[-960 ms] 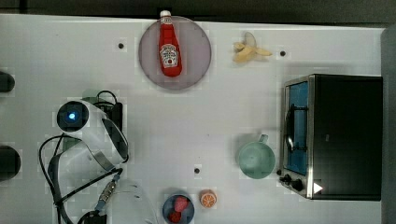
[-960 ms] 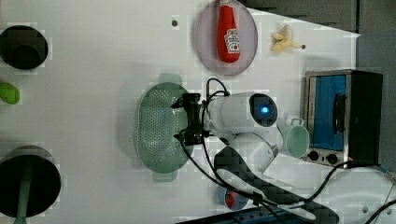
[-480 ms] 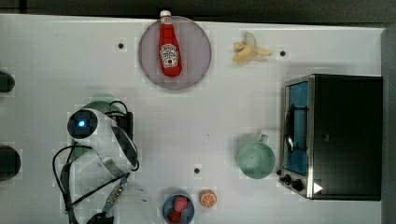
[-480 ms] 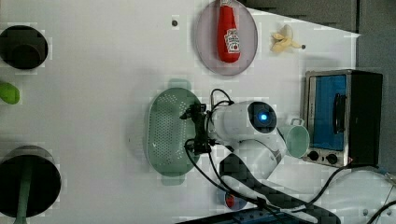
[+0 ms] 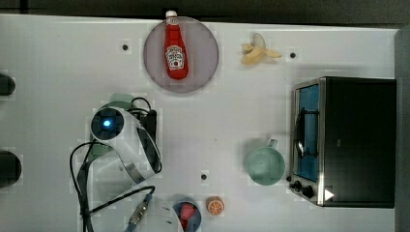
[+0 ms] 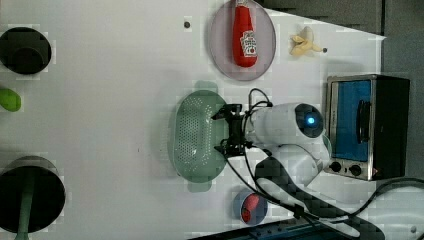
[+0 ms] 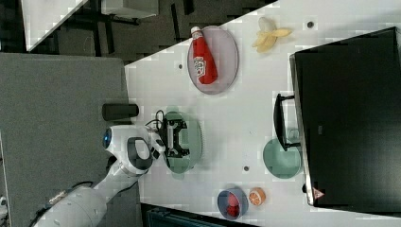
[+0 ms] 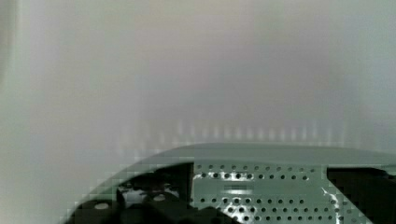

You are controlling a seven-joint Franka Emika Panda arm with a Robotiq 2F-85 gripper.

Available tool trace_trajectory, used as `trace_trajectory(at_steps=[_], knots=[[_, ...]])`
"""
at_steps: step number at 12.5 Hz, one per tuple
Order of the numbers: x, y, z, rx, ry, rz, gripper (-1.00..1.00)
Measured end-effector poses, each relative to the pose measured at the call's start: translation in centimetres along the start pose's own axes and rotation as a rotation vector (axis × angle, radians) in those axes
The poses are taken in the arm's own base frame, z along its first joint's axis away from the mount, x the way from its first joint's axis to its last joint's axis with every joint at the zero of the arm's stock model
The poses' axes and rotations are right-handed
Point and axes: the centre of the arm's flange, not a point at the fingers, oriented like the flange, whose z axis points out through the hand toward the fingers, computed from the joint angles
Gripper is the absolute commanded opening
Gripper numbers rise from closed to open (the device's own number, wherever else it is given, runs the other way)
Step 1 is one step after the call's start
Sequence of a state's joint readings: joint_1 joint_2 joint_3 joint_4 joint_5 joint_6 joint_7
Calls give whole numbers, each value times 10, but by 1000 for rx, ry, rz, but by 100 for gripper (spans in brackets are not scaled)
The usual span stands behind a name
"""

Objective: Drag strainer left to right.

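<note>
Dragging the strainer point(image 6: 195, 135) to the right, the claw point(image 6: 231, 129) sits at the rim on the left view's right side, fingers spread wide and pinching nothing. Strainer is a pale mint oval with a holed bowl, lying flat on the white desk point(image 6: 110, 75); in the top view only bits of it point(image 5: 118, 100) peek out from under the arm's white head.

All places relative to the strainer, left view:
- plate point(image 6: 220, 45) up and to the right, near, with ketchup bottle point(image 6: 245, 36) lying on it
- banana point(image 6: 304, 44) further right past the plate
- toaster oven point(image 6: 367, 125) well apart to the right, behind the arm
- small blue bowl point(image 6: 250, 207) down and to the right, near, red stuff inside
- black round things at the desk's far left edge, well apart, plus a green item point(image 6: 9, 99)

Top view: mug point(image 5: 265, 165) stands just beside the oven front, well apart from the strainer on the top view's right; orange slice point(image 5: 215, 205) just beside the blue bowl.

Right view: claw point(image 7: 176, 138) at the strainer point(image 7: 191, 139), dark fingers apart inside the bowl.

Wrist view: strainer's holed wall point(image 8: 261, 191) close up, dark finger point(image 8: 359, 191) just beside it, white desk beyond.
</note>
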State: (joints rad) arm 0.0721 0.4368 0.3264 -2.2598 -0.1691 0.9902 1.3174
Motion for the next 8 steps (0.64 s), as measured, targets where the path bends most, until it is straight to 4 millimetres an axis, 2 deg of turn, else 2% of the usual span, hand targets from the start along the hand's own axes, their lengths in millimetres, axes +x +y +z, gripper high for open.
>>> trace_trajectory(at_steps=[2,8], knots=[[18,-5,-5,24,16,-10,100],[81,-17,3,-7,28,2,100]])
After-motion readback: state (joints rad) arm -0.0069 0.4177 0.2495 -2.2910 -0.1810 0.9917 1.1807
